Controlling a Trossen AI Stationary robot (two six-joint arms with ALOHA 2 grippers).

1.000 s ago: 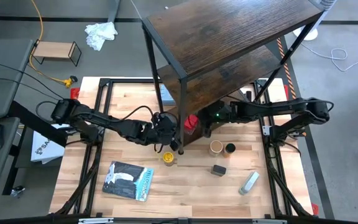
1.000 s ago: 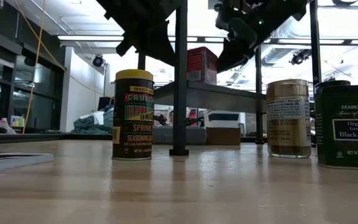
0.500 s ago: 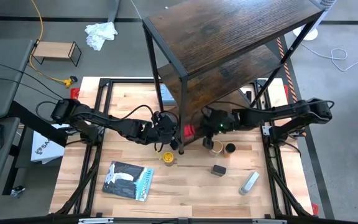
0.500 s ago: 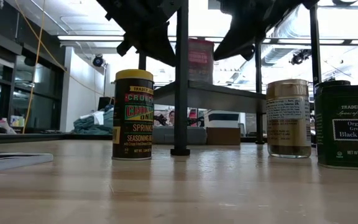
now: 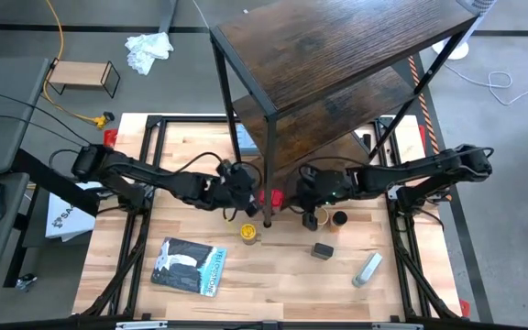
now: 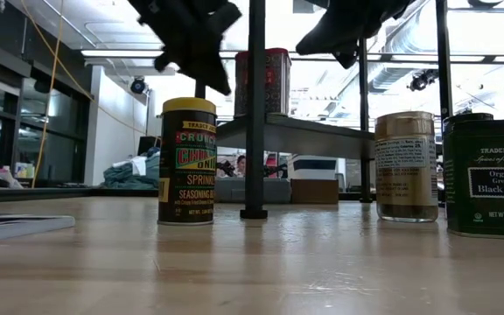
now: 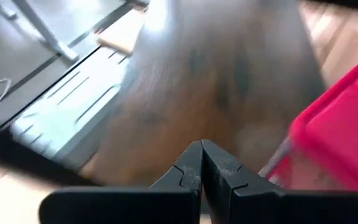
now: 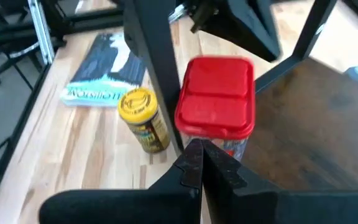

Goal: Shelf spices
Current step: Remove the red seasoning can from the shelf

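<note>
The right gripper (image 8: 201, 163) had its two dark fingers pressed together with nothing between them; it sat just beside the red-lidded rectangular spice container (image 8: 216, 99), which stood at the front edge of the lowest board of the large dark brown wood-grain shelf with thin black metal frame (image 5: 337, 55), close against the front black leg (image 5: 267, 206). Whether the fingertips touched the container could not be told.

The left gripper (image 7: 202, 163) was likewise closed and empty, positioned on the other side of that leg, above the shelf board and near the same red container (image 7: 337, 134). In the high view the two grippers faced each other with the red container (image 5: 274, 196) between them.

On the light wooden table (image 5: 273, 275), outside the shelf, stood the yellow-lidded cylindrical jar with a black and green label (image 6: 188, 162), just in front of the leg. To its right were the tan-lidded glass jar (image 6: 406, 166), the small dark green rectangular tin labelled black pepper (image 6: 490, 175) further forward, and a small brown jar standing beside the tan-lidded one. A grey-white tube (image 5: 368, 269) lay near the front right corner and a flat blue-grey packet (image 5: 189, 266) near the front left.
</note>
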